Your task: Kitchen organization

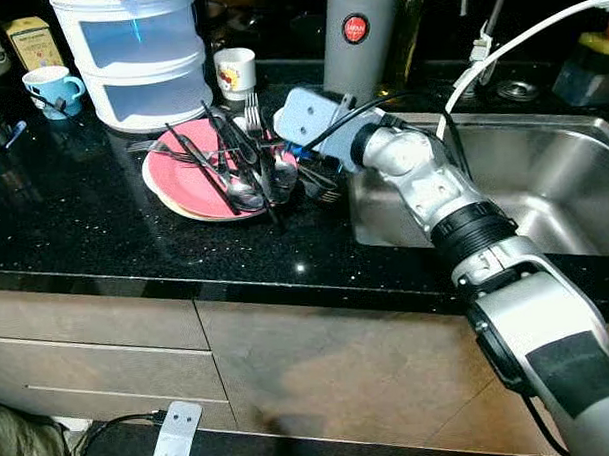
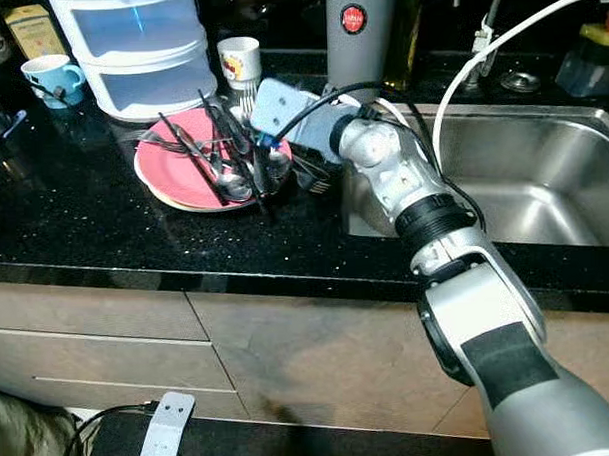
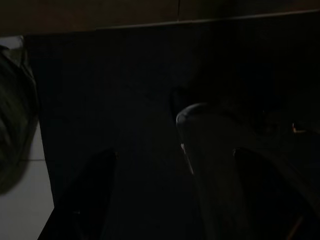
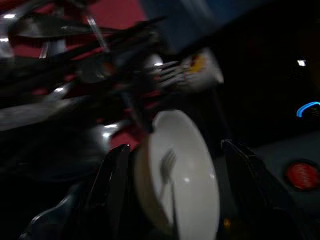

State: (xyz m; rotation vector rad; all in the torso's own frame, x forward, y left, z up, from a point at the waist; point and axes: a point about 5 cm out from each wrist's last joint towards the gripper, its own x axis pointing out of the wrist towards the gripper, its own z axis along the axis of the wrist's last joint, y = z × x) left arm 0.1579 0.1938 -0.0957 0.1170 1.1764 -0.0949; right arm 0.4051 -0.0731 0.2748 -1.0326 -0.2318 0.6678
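Reaching low over the cutlery [image 1: 232,165] with the right gripper [image 4: 175,145], fingers [image 4: 112,190] closed on the rim of a pale round dish [image 4: 180,170] with a fork lying on it. Sitting heaped and crossed on the pink plate [image 1: 178,187], near the sink [image 1: 563,179] edge, forks and spoons pointing every way. Likely risking a snag here: closing on one handle and dragging its tangled neighbours along, scattering them over the counter [image 1: 84,226] or tipping them into the sink. Possibly also nudging the plate itself, sliding it toward the counter's front edge if pressing down off-centre. Perhaps pinching several pieces at once and losing them mid-lift, smooth metal slipping between narrow fingers. Also crowding the mug [image 1: 236,70] just behind the pile, so swinging the wrist back carelessly risking a knock. Trailing a black cable [image 1: 331,132] close above the fork tines, possibly catching. Hanging idle low by the drawers, the left arm [image 1: 177,433]
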